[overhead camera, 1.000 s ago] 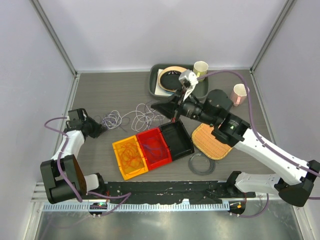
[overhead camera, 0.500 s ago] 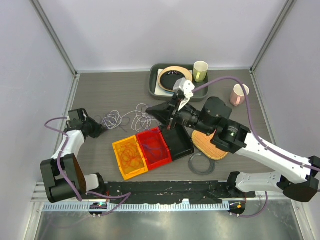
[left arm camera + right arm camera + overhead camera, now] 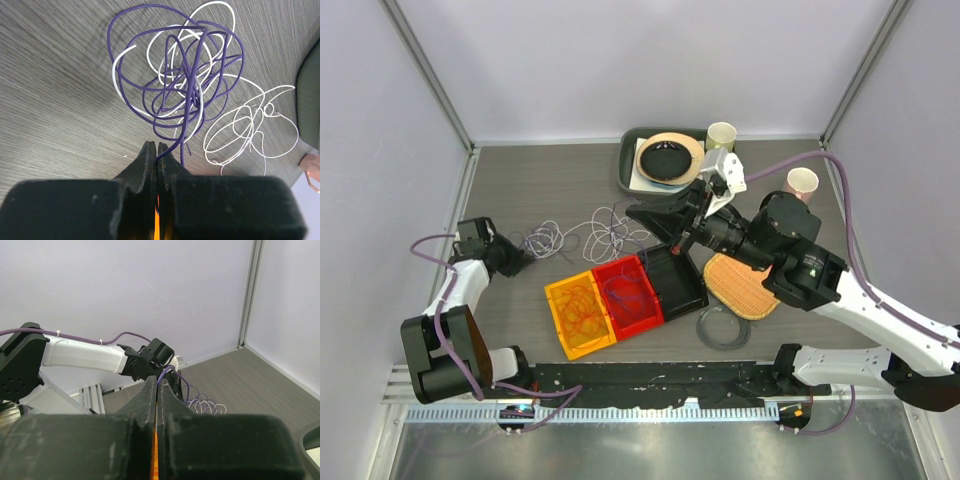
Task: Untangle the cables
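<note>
A tangle of purple cable (image 3: 176, 92) and white cable (image 3: 250, 127) lies on the table left of centre (image 3: 582, 238). My left gripper (image 3: 520, 257) sits low at the tangle's left end, shut on a purple cable strand that runs out between its tips (image 3: 157, 146). My right gripper (image 3: 636, 213) is raised above the tangle's right end with its jaws shut (image 3: 159, 381); a purple strand arcs from its tips down to the coils (image 3: 200, 403). An orange-red cable lies coiled in the yellow bin (image 3: 582, 312). A purple-blue cable lies in the red bin (image 3: 628, 293).
A black bin (image 3: 677, 278) adjoins the red one. A woven mat (image 3: 740, 283) and a clear ring (image 3: 723, 328) lie to the right. A dark tray (image 3: 626, 165) with plate and bowl and two cups (image 3: 722, 137) (image 3: 801, 185) stand at the back.
My right arm has swung right and away, and its gripper has moved slightly toward the far side with the purple strand. The left arm has not moved.
</note>
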`<state>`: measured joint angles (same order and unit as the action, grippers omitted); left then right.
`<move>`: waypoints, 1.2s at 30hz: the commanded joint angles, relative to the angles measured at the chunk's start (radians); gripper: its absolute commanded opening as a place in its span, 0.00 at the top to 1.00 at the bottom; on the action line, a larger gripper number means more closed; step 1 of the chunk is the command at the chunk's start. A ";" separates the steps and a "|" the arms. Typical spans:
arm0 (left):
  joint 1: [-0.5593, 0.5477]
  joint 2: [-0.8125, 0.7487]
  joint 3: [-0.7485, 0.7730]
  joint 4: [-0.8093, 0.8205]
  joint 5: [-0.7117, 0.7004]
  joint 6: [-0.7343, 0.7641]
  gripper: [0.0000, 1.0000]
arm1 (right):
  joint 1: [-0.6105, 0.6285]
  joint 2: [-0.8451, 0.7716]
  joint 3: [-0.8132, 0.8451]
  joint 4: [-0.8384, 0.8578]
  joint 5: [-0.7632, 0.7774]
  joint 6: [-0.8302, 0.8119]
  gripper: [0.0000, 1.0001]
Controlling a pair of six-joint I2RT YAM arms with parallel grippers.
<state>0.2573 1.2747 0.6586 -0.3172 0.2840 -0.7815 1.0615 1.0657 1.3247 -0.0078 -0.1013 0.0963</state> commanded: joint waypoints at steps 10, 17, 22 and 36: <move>-0.001 0.003 -0.005 0.040 0.009 0.010 1.00 | 0.014 0.046 -0.243 0.099 -0.026 0.039 0.99; -0.003 0.008 -0.008 0.044 0.009 0.008 1.00 | 0.028 0.149 -0.427 0.187 0.079 0.108 0.99; -0.003 0.008 -0.008 0.052 0.012 0.005 1.00 | 0.041 0.275 -0.458 0.184 0.242 0.146 0.99; -0.003 0.005 -0.013 0.059 0.020 0.004 1.00 | 0.112 0.605 -0.386 0.115 0.495 0.224 0.99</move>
<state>0.2569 1.2839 0.6506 -0.3008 0.2844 -0.7818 1.1591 1.6379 0.8787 0.0891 0.3199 0.2810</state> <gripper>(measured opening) 0.025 0.031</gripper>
